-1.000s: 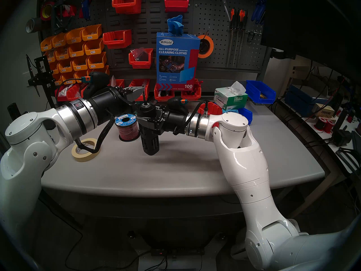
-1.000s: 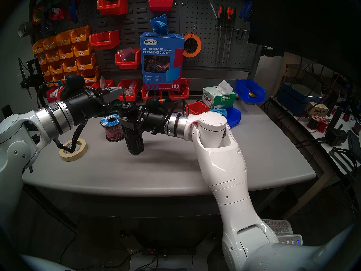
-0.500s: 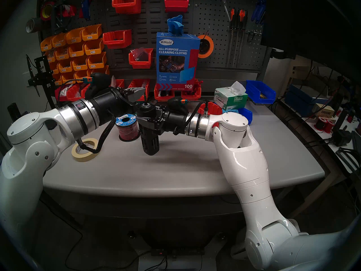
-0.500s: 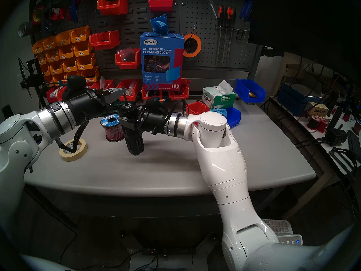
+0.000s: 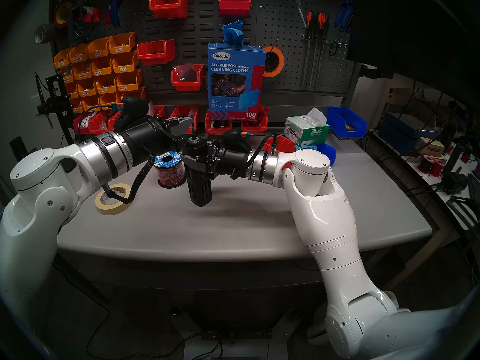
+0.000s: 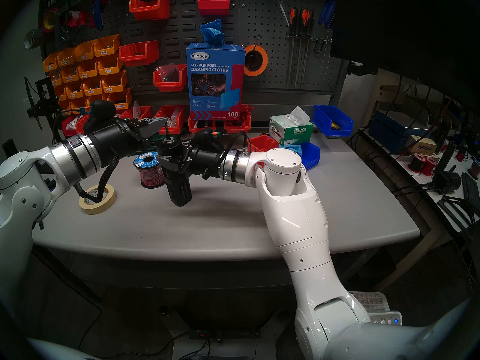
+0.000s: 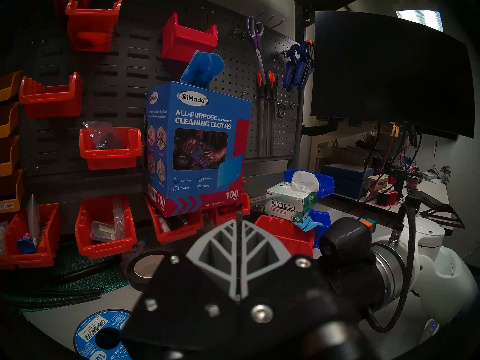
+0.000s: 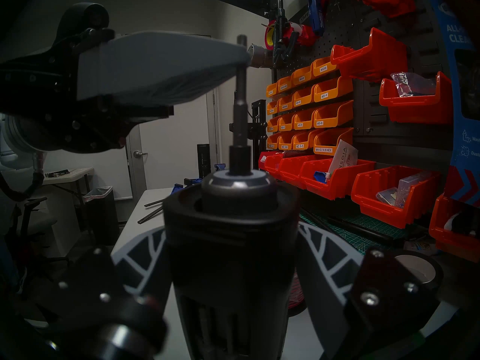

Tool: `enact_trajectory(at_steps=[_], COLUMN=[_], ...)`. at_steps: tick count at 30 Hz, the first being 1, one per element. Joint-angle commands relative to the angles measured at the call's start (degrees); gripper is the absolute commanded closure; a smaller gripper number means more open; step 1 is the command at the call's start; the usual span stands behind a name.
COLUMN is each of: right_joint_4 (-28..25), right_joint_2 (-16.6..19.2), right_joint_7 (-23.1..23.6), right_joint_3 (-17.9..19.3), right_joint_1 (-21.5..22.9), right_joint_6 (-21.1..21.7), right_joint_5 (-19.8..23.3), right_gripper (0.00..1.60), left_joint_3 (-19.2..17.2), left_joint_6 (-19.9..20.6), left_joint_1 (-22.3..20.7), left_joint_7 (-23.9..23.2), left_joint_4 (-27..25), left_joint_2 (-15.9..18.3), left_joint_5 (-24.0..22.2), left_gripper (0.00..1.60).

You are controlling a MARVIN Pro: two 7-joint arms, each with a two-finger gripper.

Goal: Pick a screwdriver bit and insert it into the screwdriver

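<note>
Frame centre: left gripper (image 8: 240, 60) pinching thin, stiff screwdriver bit (image 8: 240, 123) near top (slippery, probably); right gripper (image 8: 231, 250) clamping heavy screwdriver (image 8: 231, 247) mid-body.

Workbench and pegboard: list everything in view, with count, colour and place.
screwdriver: 1, black, upright above table centre, held
screwdriver bit: 1, dark metal, upright in the screwdriver's top socket
wire spool: 1, red with blue label, left of screwdriver
masking tape: 1, cream, table left
cleaning cloths box: 1, blue, on red bins at back
tissue box: 1, green-white, back right
orange bins: many, pegboard left
table: 1, grey
left gripper: shut on the bit
right gripper: part open, holding the screwdriver
</note>
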Motion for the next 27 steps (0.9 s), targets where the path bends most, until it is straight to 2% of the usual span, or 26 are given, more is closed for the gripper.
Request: enact_trajectory(at_steps=[1,22,23,24,25,26,27], right_joint_4=[-0.7,-0.6,-0.6,-0.6,-0.6,-0.6,-0.6], right_joint_2=[-0.3,-0.5,-0.5,-0.5,-0.5,-0.5,-0.6], right_joint_7=[0.0,0.2,0.2,0.2,0.2,0.2,0.2], right_joint_3=[-0.1,-0.1,-0.1,-0.1,-0.1,-0.1,-0.1], right_joint_1=[1.3,1.4,1.4,1.4,1.4,1.4,1.4], right_joint_6=[0.1,0.1,0.1,0.1,0.1,0.0,0.0], right_joint_5=[0.0,-0.1,-0.1,-0.1,-0.1,-0.1,-0.1], right_gripper=[0.63,0.56,0.56,0.56,0.56,0.57,0.57], left_joint_3=[-0.8,-1.5,-1.5,-1.6,-1.7,-2.0,-2.1], left_joint_6=[-0.5,0.3,0.3,0.4,0.5,0.6,0.7], left_joint_1=[0.0,1.1,1.1,1.1,1.1,1.2,1.2], left_joint_7=[-0.3,-1.5,-1.6,-1.6,-1.7,-2.2,-2.4], left_joint_4=[-0.7,-0.9,-0.9,-0.9,-0.9,-0.8,-0.8], left_joint_2=[0.1,0.0,0.0,0.0,0.0,0.2,0.2], left_joint_5=[0.5,1.0,0.9,0.9,0.8,0.6,0.4], left_gripper=[1.6,1.6,1.22,0.95,0.82,0.8,0.43])
